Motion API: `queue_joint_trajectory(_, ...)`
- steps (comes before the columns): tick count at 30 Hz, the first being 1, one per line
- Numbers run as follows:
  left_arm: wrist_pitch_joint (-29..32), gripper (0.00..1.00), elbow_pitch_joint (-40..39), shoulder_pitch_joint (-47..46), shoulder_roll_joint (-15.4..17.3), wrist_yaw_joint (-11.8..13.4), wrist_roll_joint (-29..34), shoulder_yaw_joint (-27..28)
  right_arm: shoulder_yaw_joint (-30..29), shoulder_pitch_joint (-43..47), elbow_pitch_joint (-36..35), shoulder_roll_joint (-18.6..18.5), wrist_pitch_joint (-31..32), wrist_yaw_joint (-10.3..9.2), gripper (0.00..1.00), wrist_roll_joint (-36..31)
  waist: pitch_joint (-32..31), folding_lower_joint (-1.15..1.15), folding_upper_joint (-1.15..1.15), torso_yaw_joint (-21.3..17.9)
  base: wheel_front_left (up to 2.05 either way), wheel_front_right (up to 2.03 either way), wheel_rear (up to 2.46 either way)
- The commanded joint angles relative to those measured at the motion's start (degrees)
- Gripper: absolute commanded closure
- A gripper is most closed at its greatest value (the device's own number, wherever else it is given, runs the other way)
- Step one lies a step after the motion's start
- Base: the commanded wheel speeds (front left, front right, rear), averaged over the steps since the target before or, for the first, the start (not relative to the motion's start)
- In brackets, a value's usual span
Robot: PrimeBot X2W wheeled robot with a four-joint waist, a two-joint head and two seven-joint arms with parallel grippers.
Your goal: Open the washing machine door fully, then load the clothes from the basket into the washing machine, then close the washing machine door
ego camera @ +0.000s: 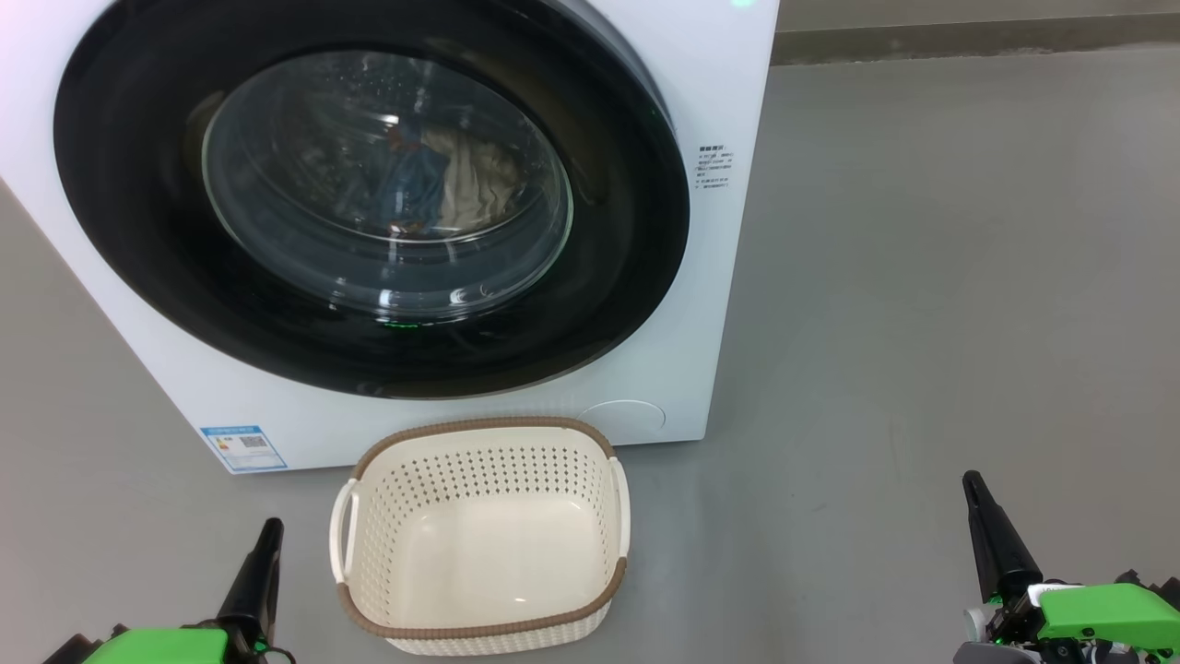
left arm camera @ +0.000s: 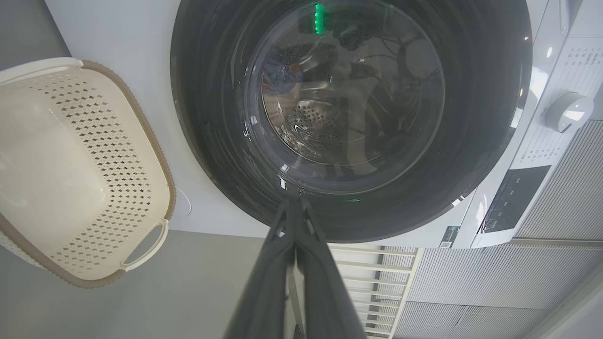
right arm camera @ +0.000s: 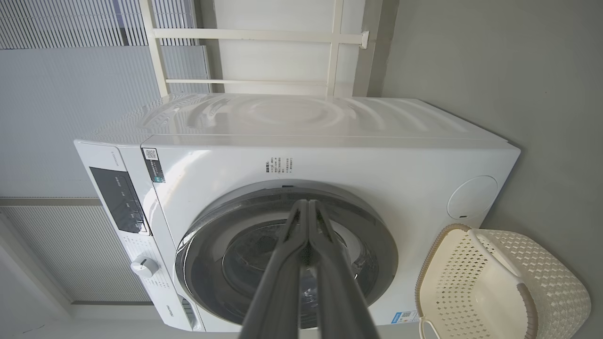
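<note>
The white washing machine [ego camera: 728, 111] stands ahead with its glossy black door [ego camera: 138, 231] lying shut against the front. Through the glass bowl I see the clothes [ego camera: 433, 180], blue and cream fabric inside the drum. The cream basket [ego camera: 479, 426] sits on the floor just in front of the machine, with nothing in it. My left gripper [ego camera: 270, 526] rests shut to the basket's left, and my right gripper [ego camera: 971, 480] rests shut far to its right. In the left wrist view the shut left gripper [left arm camera: 294, 202] points at the door [left arm camera: 212, 117]. In the right wrist view the right gripper [right arm camera: 307, 202] is shut before the machine [right arm camera: 330, 160].
Grey floor [ego camera: 968, 277] stretches to the right of the machine. A control panel with a white knob [right arm camera: 143, 267] runs along the machine's top front. A white railing [right arm camera: 264, 56] and slatted wall panels stand behind it. A round service flap [ego camera: 627, 417] sits low on the front.
</note>
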Motion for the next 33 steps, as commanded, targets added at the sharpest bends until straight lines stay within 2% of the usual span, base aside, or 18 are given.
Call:
queue_joint_trajectory(1,0.15,1.00,-1.14,-2.37,1.25,-0.58,-0.43,1.97,1.30,-2.28,-1.44,-0.23,0.17,0.10,1.00,0.24,0.00,0.00,0.00,0.00,0.00,0.00,0.00)
queue_joint_trajectory(33,0.15,1.00,-1.14,-2.37,1.25,-0.58,-0.43,1.97,1.30,-2.27,-1.44,-0.23,0.17,0.10,1.00,0.24,0.00,0.00,0.00,0.00,0.00,0.00,0.00)
